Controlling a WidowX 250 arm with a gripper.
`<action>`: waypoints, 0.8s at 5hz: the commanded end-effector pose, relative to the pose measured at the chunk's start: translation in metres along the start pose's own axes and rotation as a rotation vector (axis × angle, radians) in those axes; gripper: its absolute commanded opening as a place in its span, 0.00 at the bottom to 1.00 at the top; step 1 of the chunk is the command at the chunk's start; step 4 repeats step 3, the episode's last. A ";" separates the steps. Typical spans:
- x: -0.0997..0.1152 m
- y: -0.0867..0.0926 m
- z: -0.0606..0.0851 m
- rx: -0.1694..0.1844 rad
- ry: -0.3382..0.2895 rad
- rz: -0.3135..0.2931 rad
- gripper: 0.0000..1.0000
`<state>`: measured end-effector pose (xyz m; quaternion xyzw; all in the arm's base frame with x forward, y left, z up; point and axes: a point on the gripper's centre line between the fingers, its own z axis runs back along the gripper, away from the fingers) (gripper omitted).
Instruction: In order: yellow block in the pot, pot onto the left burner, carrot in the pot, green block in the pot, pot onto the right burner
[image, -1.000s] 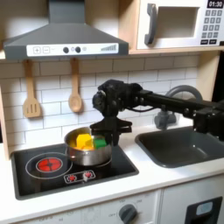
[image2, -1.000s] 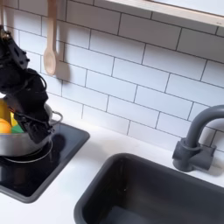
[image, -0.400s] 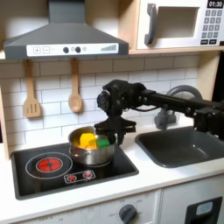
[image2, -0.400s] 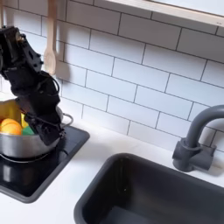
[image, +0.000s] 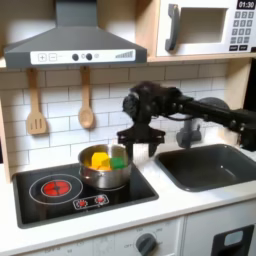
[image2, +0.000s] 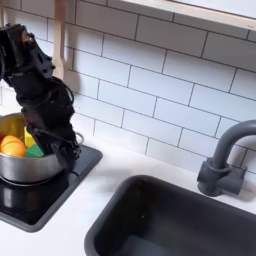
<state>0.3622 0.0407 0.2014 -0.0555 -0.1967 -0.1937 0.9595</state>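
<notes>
**Gripper lifted off the pot's rim, pot left on the right burner**

Compared with the earlier frames, the gripper (image: 139, 144) has been raised and drawn away from the pot (image: 104, 172); a second ago its fingers were at the rim, and now they hang spread apart, gripping nothing, above and to the first exterior view's right of it. In the second exterior view the gripper (image2: 68, 150) is seen just beside the pot (image2: 30, 166), at its right wall, though contact cannot be judged there. The pot has been shifted slightly rightward since then and is seated over the right burner, which is covered by it.

Below and left of the gripper, the yellow block (image: 96, 159), the green block (image: 116, 161) and the carrot (image2: 12, 146) are held inside the pot. Further left, the left burner (image: 55, 187) is uncovered. To the gripper's right lie a sink (image: 208, 167) and a faucet (image2: 222, 160). Behind it, a wooden spatula and a wooden spoon are hung on the tiled wall.
</notes>
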 end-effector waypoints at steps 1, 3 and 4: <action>0.007 -0.012 0.025 0.059 -0.032 -0.031 1.00; 0.003 -0.020 0.021 0.012 -0.018 0.009 1.00; 0.003 -0.020 0.021 0.012 -0.018 0.009 1.00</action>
